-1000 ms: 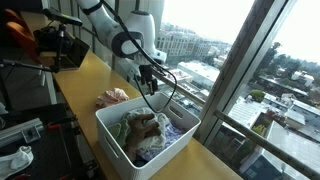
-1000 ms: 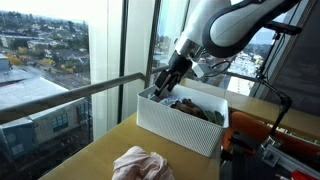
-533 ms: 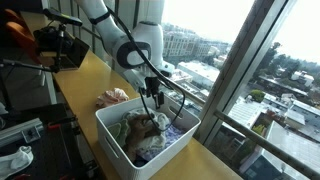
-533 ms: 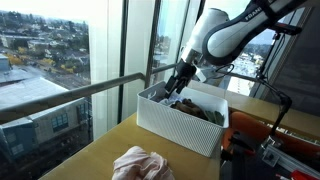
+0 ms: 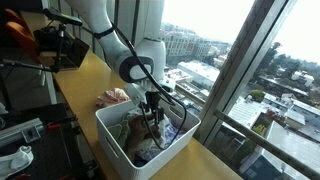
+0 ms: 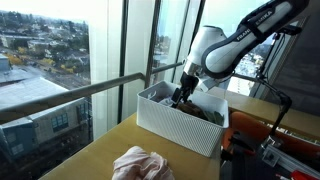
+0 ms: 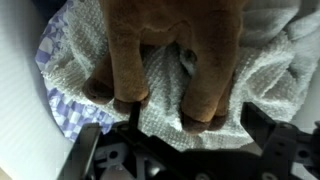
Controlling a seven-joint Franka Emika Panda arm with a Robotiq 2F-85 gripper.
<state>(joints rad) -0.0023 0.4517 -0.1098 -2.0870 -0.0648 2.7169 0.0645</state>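
My gripper [image 5: 152, 118] hangs low inside a white basket [image 5: 112, 145] full of cloth items, seen in both exterior views [image 6: 180, 97]. In the wrist view the gripper [image 7: 198, 125] is open. Its dark fingers [image 7: 262, 128] stand on either side of the legs of a brown plush toy animal. That brown toy lies on a white knitted towel [image 7: 275, 70]. A blue-and-white checked cloth [image 7: 60, 100] lies at the left. I cannot tell whether the fingers touch the toy. Nothing is held.
A crumpled pink cloth [image 5: 113, 97] lies on the wooden table beside the basket, also near the table's front in an exterior view [image 6: 140, 163]. The basket wall [image 6: 175, 125] stands next to a large window with railing. Dark equipment [image 5: 60, 45] sits at the table's far end.
The gripper has moved over the basket and come down into it, from above the rim to among the cloths. The basket and the pink cloth have not moved.
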